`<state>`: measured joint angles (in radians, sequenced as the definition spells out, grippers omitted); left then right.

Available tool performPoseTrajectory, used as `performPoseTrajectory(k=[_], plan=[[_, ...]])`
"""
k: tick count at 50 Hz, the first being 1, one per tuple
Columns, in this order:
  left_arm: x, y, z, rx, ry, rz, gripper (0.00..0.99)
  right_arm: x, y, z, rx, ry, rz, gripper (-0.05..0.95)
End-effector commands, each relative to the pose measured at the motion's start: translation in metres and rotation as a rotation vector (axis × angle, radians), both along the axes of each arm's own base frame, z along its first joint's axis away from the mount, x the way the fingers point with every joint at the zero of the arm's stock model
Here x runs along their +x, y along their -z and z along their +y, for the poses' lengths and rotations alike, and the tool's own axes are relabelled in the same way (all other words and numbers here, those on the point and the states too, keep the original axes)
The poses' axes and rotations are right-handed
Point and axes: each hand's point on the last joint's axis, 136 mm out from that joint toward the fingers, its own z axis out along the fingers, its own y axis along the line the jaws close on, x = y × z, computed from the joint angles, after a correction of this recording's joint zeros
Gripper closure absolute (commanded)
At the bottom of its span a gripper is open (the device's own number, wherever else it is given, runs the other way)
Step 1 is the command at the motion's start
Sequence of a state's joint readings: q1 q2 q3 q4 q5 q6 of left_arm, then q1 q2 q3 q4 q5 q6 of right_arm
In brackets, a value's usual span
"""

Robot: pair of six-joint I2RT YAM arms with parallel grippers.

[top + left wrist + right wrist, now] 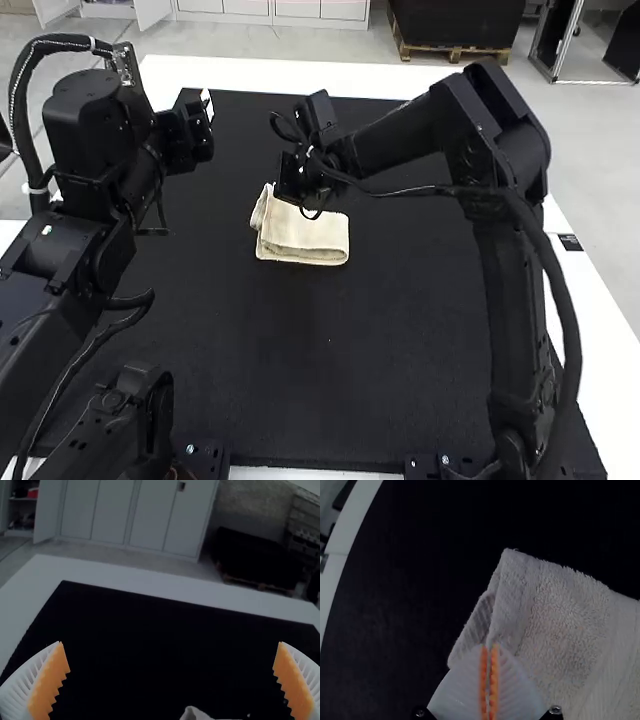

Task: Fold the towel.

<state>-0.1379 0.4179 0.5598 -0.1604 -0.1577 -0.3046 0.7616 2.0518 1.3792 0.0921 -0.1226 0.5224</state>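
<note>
From high up, the folded towel (308, 238) lies on the black mat (300, 350), its long way going side to side. The right arm (400, 140) ends just over its far edge, so it is nearer than the left arm (105, 150).

In the left wrist view, the left gripper (171, 642) is wide open.

In the right wrist view, the right gripper (489, 646) is closed, its tips right at the towel's edge. I can't tell if it pinches cloth. To grab there, it may need to open first.

high view downward, left wrist view outward, right downward (close)
</note>
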Motion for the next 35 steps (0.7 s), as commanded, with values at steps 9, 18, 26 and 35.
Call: performPoseTrajectory(k=[9, 18, 26, 35], plan=[[-0.003, -0.007, -0.001, -0.012, 0.004, -0.025, 0.034, -0.002, -0.004, -0.025, -0.019, 0.016, -0.028, 0.9], [-0.003, -0.007, 0.0, -0.012, 0.001, -0.025, 0.033, 0.001, 0.004, -0.025, 0.0, 0.018, -0.025, 0.9], [-0.003, -0.007, 0.0, -0.012, 0.001, -0.025, 0.034, 0.004, 0.005, -0.02, 0.013, 0.019, -0.029, 0.9], [-0.003, -0.007, -0.001, -0.012, 0.003, -0.025, 0.034, 0.006, 0.017, -0.015, 0.004, 0.016, -0.012, 0.9]])
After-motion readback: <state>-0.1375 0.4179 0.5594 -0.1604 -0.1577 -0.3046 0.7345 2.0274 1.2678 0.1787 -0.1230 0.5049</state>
